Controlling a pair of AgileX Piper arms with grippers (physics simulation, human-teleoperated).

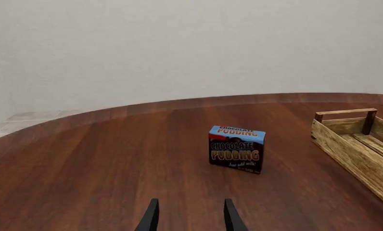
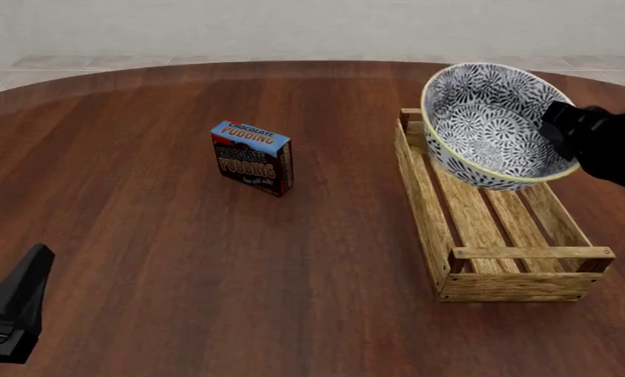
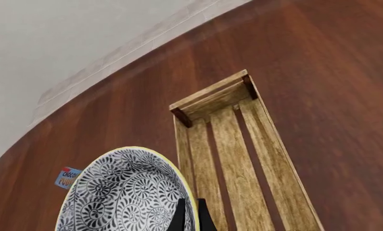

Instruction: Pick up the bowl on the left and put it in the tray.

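Observation:
The bowl (image 2: 491,126), white with a dense dark floral pattern and a pale yellow rim, hangs tilted in the air over the far half of the tray (image 2: 422,206), its opening facing left and toward the camera. My right gripper (image 2: 560,130) is shut on the bowl's right rim. The right wrist view shows the fingers (image 3: 189,214) pinching the bowl's (image 3: 127,192) edge, with the slatted wooden tray (image 3: 243,144) below. My left gripper (image 2: 20,302) sits low at the table's near left, open and holding nothing, its fingers (image 1: 154,211) apart.
A chocolate pudding box (image 2: 252,157) stands upright on the dark wood table (image 2: 134,220), left of the tray. It also shows in the left wrist view as the box (image 1: 236,149) ahead of the fingers, with the tray (image 1: 355,154) further off.

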